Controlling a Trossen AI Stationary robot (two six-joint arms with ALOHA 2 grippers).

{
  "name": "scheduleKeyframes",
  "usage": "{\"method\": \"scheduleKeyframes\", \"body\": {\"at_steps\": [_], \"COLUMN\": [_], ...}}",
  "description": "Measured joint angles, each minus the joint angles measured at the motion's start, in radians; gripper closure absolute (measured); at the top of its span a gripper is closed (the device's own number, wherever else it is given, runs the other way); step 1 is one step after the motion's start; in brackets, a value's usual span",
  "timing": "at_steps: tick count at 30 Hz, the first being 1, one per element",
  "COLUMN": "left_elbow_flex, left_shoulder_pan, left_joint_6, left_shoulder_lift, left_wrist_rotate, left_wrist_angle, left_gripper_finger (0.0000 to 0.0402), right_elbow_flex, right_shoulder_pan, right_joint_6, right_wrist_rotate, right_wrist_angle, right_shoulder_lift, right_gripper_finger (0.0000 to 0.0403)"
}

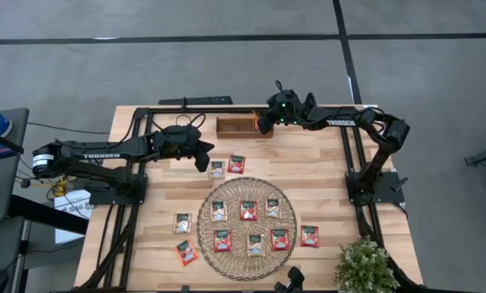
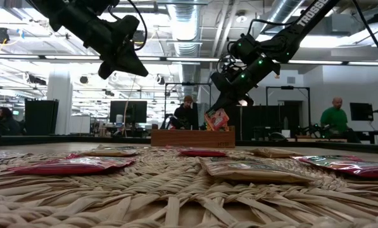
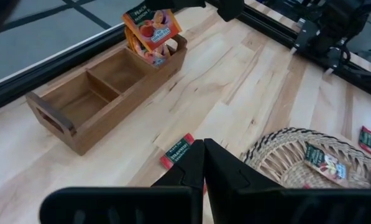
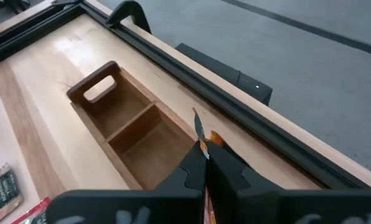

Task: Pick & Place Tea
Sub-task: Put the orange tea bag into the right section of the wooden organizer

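Observation:
The tea is small flat sachets, red-orange or cream with dark green bands. Several lie on the round woven mat (image 1: 247, 229), and others lie flat on the table around it, two of them (image 1: 226, 167) below my left gripper (image 1: 203, 161). That gripper is shut on nothing and hovers well above the table (image 2: 138, 68). My right gripper (image 1: 264, 126) is shut on one orange sachet (image 3: 149, 31) over the right end compartment of the brown wooden tray (image 1: 237, 124), which has several compartments and stands near the table's far edge. My right gripper pinches the orange sachet by its top edge (image 4: 201, 134) between the two fingers, coming slanting from above and the table's right. The sachet hangs upright below the fingers, and its lower edge (image 2: 217, 125) reaches the rim of the tray's right end compartment.
A potted plant (image 1: 363, 264) stands at the table's near right corner. The arms' black base frames run along the left and right sides of the table. Two sachets lie on the wood between the tray and the mat. People sit and stand in the room behind.

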Motion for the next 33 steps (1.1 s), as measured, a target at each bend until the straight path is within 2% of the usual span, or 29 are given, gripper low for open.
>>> {"method": "scheduleKeyframes", "body": {"at_steps": [12,21,33], "left_elbow_flex": [0.0,0.001,0.001], "left_shoulder_pan": [0.0,0.0,0.0], "left_joint_6": [-0.002,0.0,0.004], "left_shoulder_lift": [0.0,0.0,0.0], "left_wrist_rotate": [0.043,0.045,0.044], "left_wrist_angle": [0.015,0.015,0.019], "left_gripper_finger": [0.0401,0.0401,0.0401], "right_elbow_flex": [0.001,-0.001,0.0], "right_shoulder_pan": [-0.001,-0.004,-0.007], "right_joint_6": [0.028,-0.011,-0.054], "right_wrist_rotate": [0.022,0.051,0.051], "right_wrist_angle": [0.048,0.004,0.034], "right_shoulder_lift": [0.056,0.067,0.067], "right_gripper_finger": [0.0403,0.0403,0.0403]}}
